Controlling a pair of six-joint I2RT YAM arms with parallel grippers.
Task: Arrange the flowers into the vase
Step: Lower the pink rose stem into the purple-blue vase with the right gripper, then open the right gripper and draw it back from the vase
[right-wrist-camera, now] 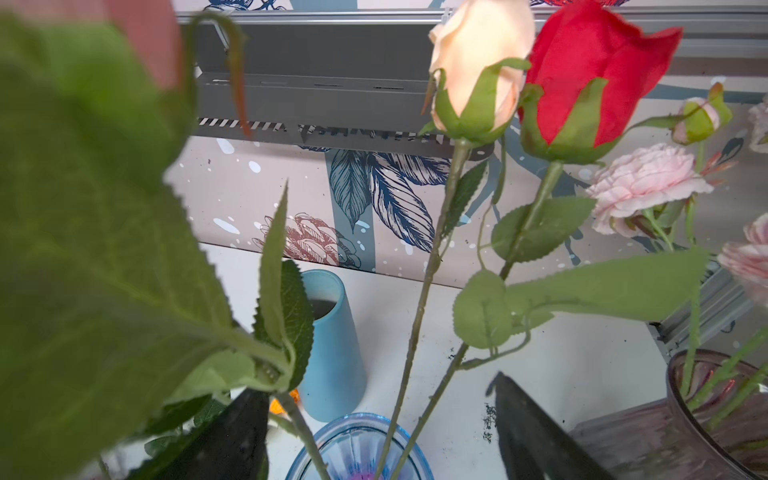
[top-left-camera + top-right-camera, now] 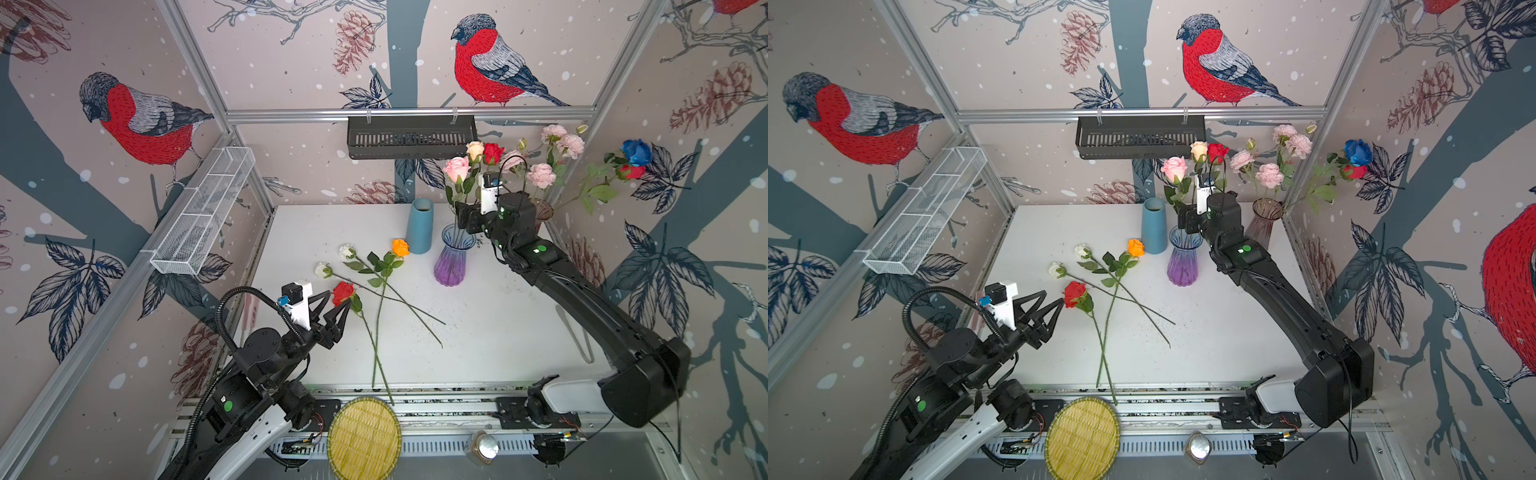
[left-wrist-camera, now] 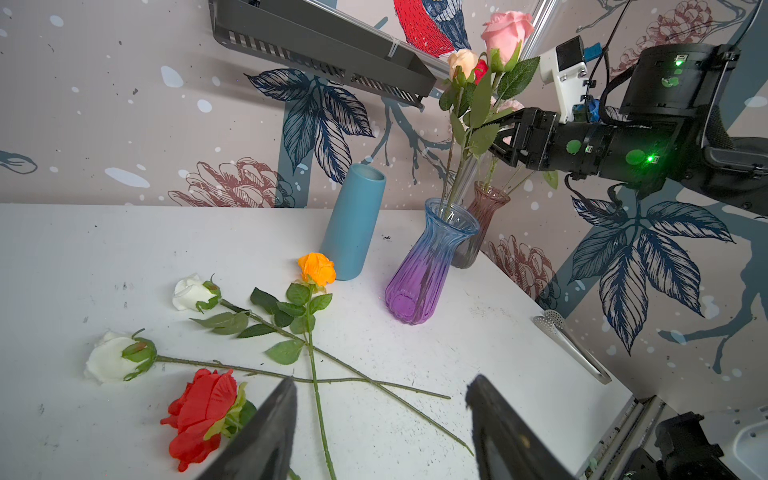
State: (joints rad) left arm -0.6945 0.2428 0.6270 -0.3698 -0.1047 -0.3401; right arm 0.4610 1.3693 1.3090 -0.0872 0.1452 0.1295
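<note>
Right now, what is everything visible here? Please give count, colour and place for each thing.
Purple vase: one, blue-to-purple glass, back middle of the table; holds pink rose, peach rose, standing red rose.
Blue vase: one, light blue, no flowers, left of it.
Smoky vase: one, brownish glass, back right corner; holds pink peonies, blue rose.
White roses: two, lying left on the table.
Orange rose: one, lying beside the blue vase.
Lying red rose: one, front left.
Black basket: one, back rail.
Mesh basket: one, white, left rail.
Woven tray: one, yellow, front edge.
Tongs: one, metal, table's right side.
Left tool: open, black, by the lying red rose.
Right tool: open, black, at the standing stems.
</note>
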